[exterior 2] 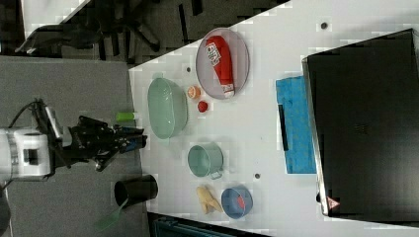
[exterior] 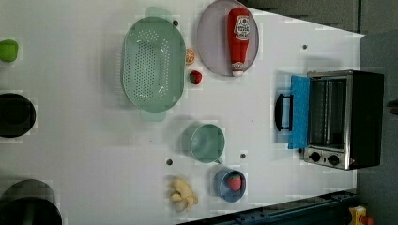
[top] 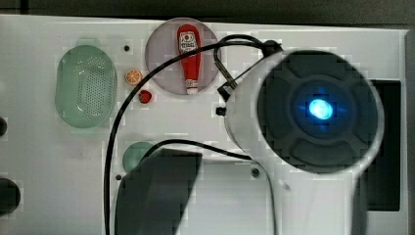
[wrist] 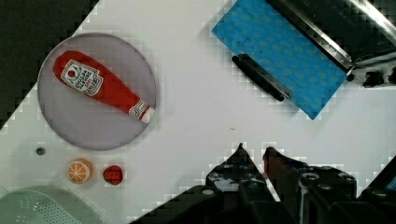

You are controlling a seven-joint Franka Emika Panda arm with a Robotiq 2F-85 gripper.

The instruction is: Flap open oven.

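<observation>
My end effector (wrist: 254,151) hangs above bare white worktop (wrist: 196,112), fingers nearly together, gripping nothing. The boxy black-topped, silver-framed toaster oven (exterior: 345,119) sits at the worktop's edge on the left view's right, its blue-tinted glass door (exterior: 299,111) folded down flat.

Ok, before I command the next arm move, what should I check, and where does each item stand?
1. Oven door flapped fully down: ok.
2. Tool away from the door handle: ok.
3. Tool carrying nothing: ok, jaws a narrow gap apart.
4. Ketchup bottle lying on its plate, apart from the door: ok.
5. Oven interior free of items: ok, none in view.
</observation>
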